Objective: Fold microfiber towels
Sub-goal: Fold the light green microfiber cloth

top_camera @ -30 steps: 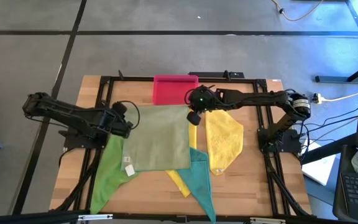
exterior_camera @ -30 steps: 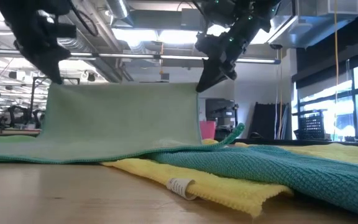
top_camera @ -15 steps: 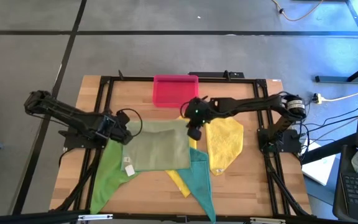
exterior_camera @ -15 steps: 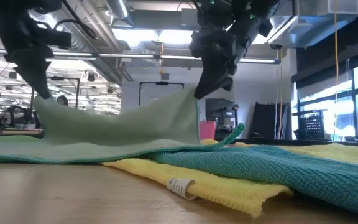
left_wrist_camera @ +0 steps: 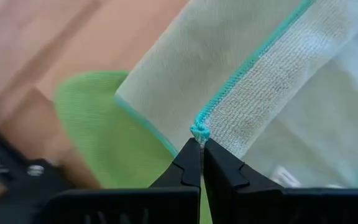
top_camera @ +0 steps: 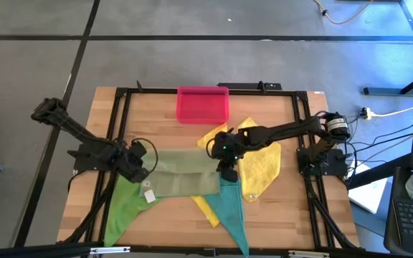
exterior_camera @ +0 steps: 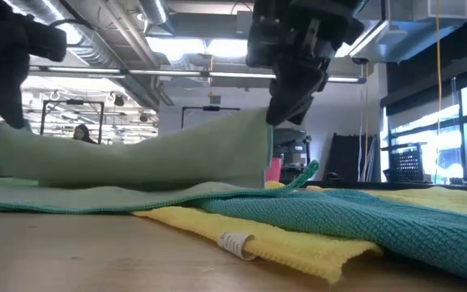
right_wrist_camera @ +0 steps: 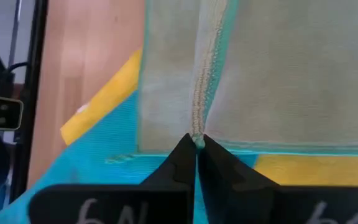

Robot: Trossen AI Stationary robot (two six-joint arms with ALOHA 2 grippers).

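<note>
A pale olive green towel lies mid-table, its far part doubled over toward the near edge. It rests on a bright green towel, a teal towel and a yellow towel. A second yellow towel lies to its right. My left gripper is shut on the olive towel's left raised corner. My right gripper is shut on its right raised corner. In the low view the raised fold spans between the two grippers. My left gripper pinches the olive towel's teal-hemmed corner between its two fingertips, slanting down from the left. The corner is raised above the table and the cloth sags away from it. My right gripper pinches the opposite corner at the hem between its fingertips, slanting down from the right. That corner is held up too, and the cloth bows slackly between the two holds.
A pink tray stands at the far middle of the table. A black frame runs around the work area. Bare wood shows between the tray and the towels.
Both grippers have gone toward the table's near edge and down, tipping steeper, still shut on the corners. The olive towel's far edge has come over its near part, which stayed put. The cloth, first drawn upright between them, now sags folded over.
</note>
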